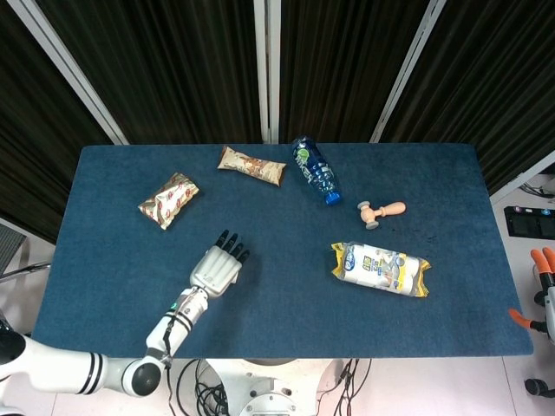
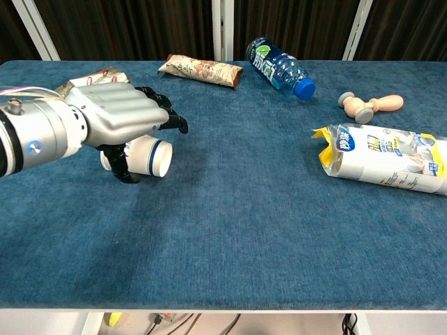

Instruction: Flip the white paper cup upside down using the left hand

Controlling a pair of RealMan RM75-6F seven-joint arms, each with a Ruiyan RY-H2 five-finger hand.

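Lower left of head view: left hand (image 1: 217, 269) over white paper cup (image 2: 148, 156) | cup on its side on desk (image 2: 237, 209) | fingers (image 2: 171, 118) spread above it, grip unclear | right hand (image 1: 545, 286) at right edge, state unclear

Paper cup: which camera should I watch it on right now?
The chest view. There the paper cup lies on its side under the left robot hand, its blue-banded rim visible. In the head view the robot hand covers the cup completely.

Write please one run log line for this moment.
step: reach for cup | left hand: over paper cup, fingers spread, grip not confirmed | cup: on its side on table | right hand: at table edge, idle
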